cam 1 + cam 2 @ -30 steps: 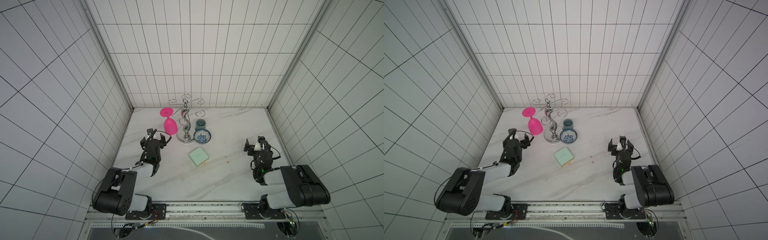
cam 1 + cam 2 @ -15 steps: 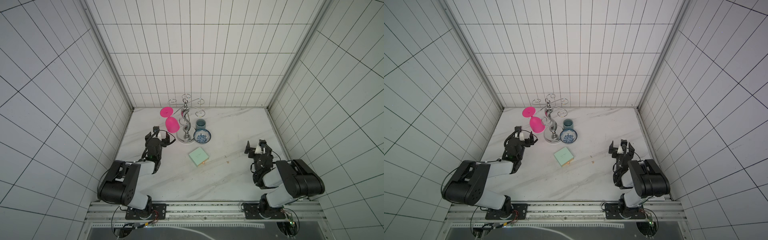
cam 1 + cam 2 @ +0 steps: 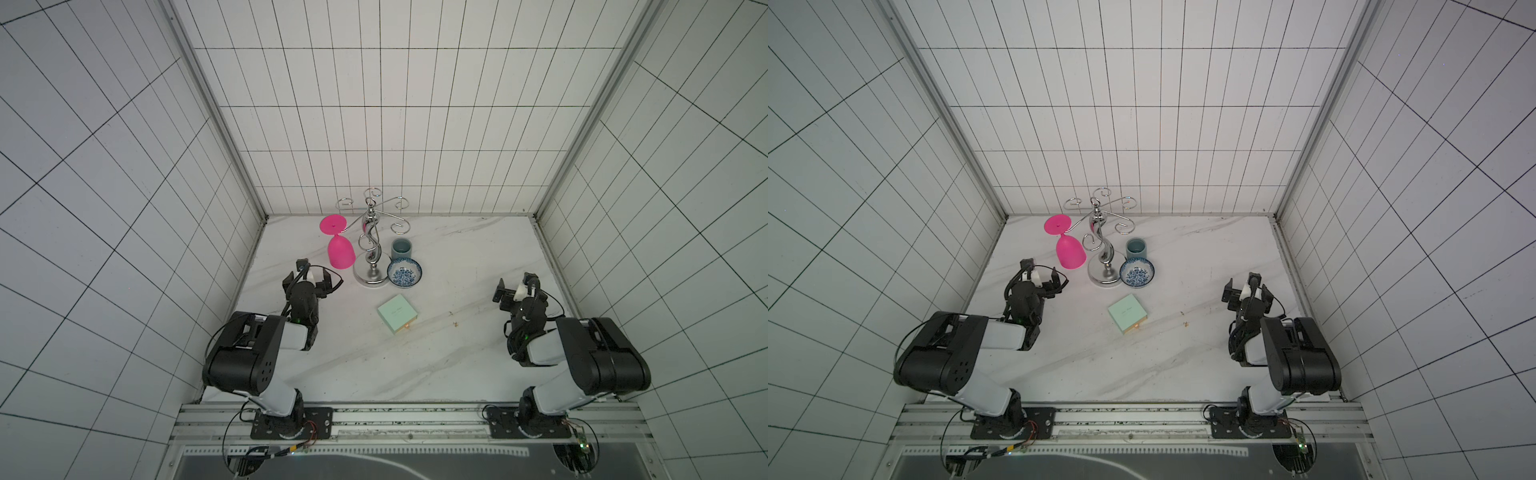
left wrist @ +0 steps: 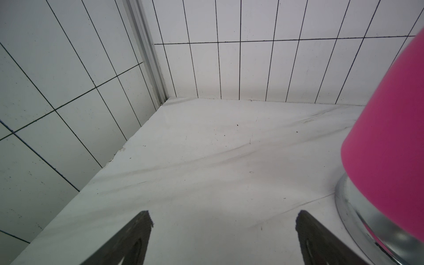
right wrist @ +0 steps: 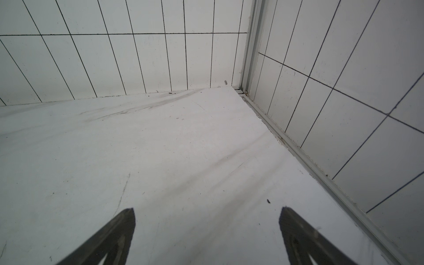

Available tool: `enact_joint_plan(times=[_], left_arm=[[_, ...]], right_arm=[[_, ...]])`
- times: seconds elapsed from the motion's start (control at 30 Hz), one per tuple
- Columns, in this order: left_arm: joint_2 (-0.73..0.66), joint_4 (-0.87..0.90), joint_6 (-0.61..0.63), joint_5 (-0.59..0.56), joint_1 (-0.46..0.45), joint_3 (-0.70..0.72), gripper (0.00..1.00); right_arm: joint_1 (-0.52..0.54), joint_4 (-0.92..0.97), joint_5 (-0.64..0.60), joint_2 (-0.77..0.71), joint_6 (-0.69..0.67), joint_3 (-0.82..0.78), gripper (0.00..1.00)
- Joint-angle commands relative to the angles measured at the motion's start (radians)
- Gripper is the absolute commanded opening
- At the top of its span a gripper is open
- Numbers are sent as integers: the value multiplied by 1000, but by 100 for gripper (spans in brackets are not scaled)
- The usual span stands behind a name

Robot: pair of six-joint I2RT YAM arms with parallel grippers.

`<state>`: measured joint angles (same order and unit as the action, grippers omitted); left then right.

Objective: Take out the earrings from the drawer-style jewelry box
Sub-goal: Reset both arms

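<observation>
Arms [image 3: 249, 357] shifted, left fingers [image 4: 130, 241], right fingers [image 5: 114, 234] spread, earrings [image 3: 456, 324] near mint box [image 3: 396, 311]

The cell is closed on three sides by a back wall [image 3: 395, 124], a left wall [image 3: 104, 208] and a right wall [image 3: 685, 187]. All three are clad in white rectangular tiles with dark grout lines. An aluminium corner profile [image 3: 216, 112] runs up the far-left junction, and a second profile [image 3: 589, 108] up the far-right one. The working surface is a white tabletop [image 3: 457, 257] with grey marble veining; the wrist views show fine scratches and small dark specks on it. An aluminium rail [image 3: 415, 419] spans the near edge, with a dark panel [image 3: 415, 467] nearer still. Lighting is even and diffuse; shadows are soft.
</observation>
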<state>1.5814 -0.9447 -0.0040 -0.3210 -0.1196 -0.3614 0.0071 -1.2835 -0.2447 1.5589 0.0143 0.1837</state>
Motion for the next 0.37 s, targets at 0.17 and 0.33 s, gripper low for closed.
enact_joint_plan(times=[0.17,0.33], left_arm=[[-18,-9,-1,-9,2,-7,98],[-18,-10,-2,-10,1,-7,98]], right_arm=[[-7,-8,13,-7,8,59,99],[-10,-24,16,-10,9,50,99]])
